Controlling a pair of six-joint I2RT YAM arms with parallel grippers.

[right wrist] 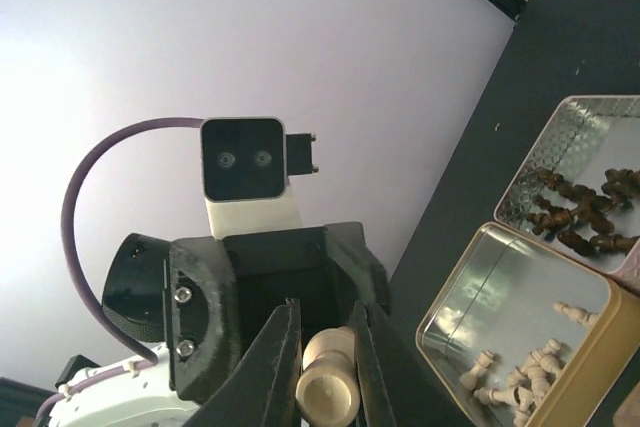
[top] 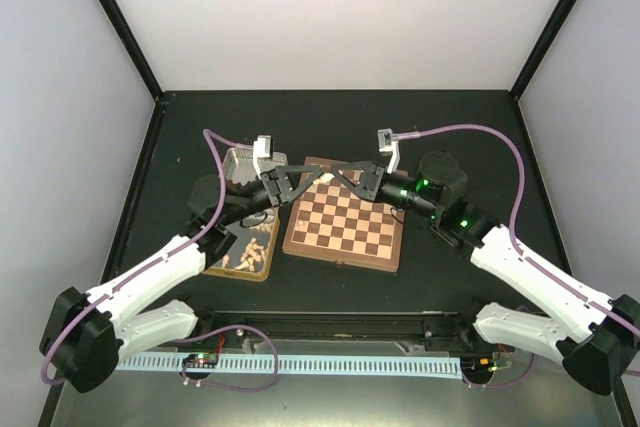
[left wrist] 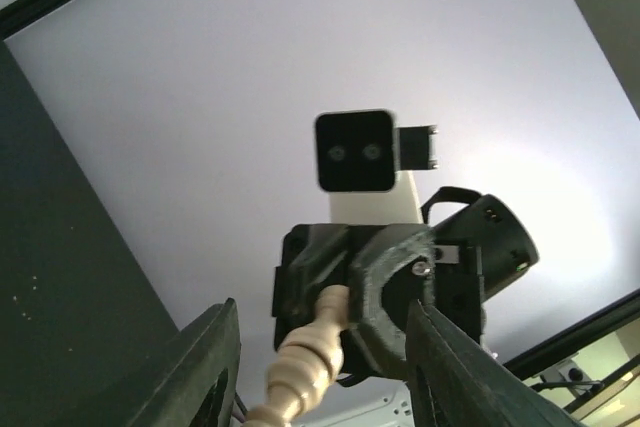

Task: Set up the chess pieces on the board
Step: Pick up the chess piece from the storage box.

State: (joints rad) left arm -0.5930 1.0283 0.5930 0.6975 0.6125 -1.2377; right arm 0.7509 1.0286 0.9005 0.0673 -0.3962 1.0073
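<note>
The chessboard lies in the middle of the black table. My two grippers meet in the air over its far left corner. My right gripper is shut on a pale cream chess piece, whose round end faces the right wrist camera between the fingers. In the left wrist view the same cream piece sticks out of the right gripper and lies between my left gripper's wide-apart fingers, which do not touch it. My left gripper is open.
Two metal tin halves stand left of the board. The near one holds several cream pieces. The far one holds several dark brown pieces. Black frame posts stand at the table's far corners.
</note>
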